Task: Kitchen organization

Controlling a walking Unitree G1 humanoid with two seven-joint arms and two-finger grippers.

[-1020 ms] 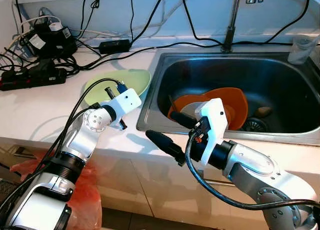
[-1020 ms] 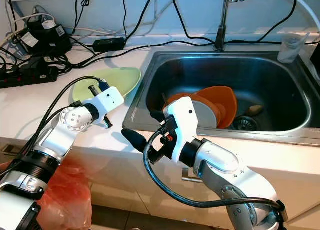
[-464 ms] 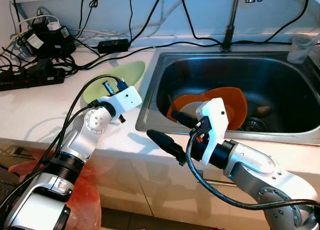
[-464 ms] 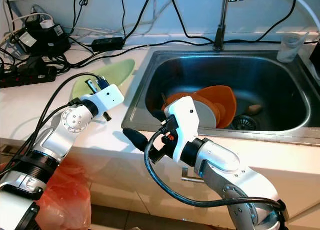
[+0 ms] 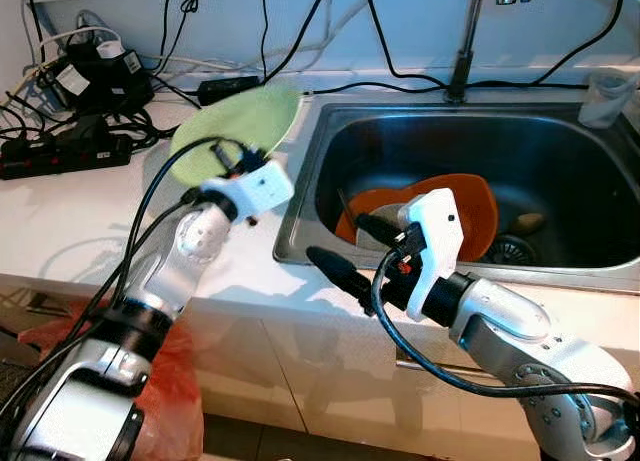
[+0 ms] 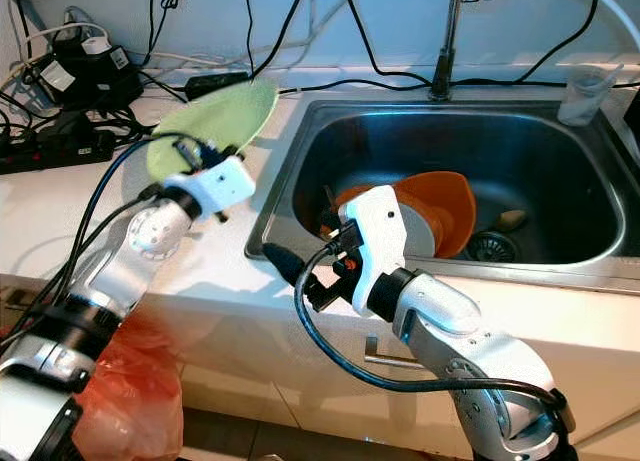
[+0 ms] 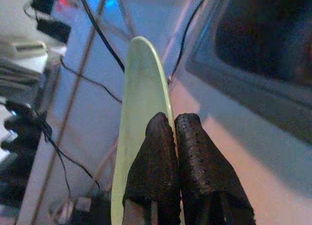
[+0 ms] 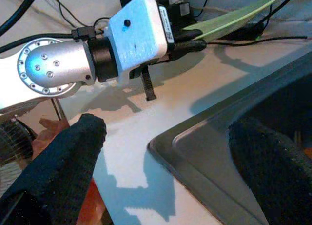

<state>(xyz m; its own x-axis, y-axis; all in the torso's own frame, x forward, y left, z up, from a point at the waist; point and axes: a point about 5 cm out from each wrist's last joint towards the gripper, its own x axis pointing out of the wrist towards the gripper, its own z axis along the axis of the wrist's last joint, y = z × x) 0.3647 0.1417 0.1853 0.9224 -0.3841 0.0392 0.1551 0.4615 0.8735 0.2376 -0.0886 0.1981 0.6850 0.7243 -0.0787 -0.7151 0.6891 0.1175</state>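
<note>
1 pale green plate (image 5: 238,129) is tilted up off the bench (image 5: 70,216), beside the sink's left rim, pinched at its near rim by the left gripper (image 7: 174,137), whose 2 fingers (image 7: 155,152) are closed tight on the thin edge. The plate looks stiff, light and smooth, probably plastic or glazed, so such a shallow rim pinch could let it swing or slip; a deeper bite across the rim would hold it steadier. The right gripper (image 8: 165,152) hovers over the bench's front edge at the sink's (image 5: 560,131) near-left corner, fingers spread wide and empty. 2 orange dishes (image 5: 470,203) lie in the basin.
</note>
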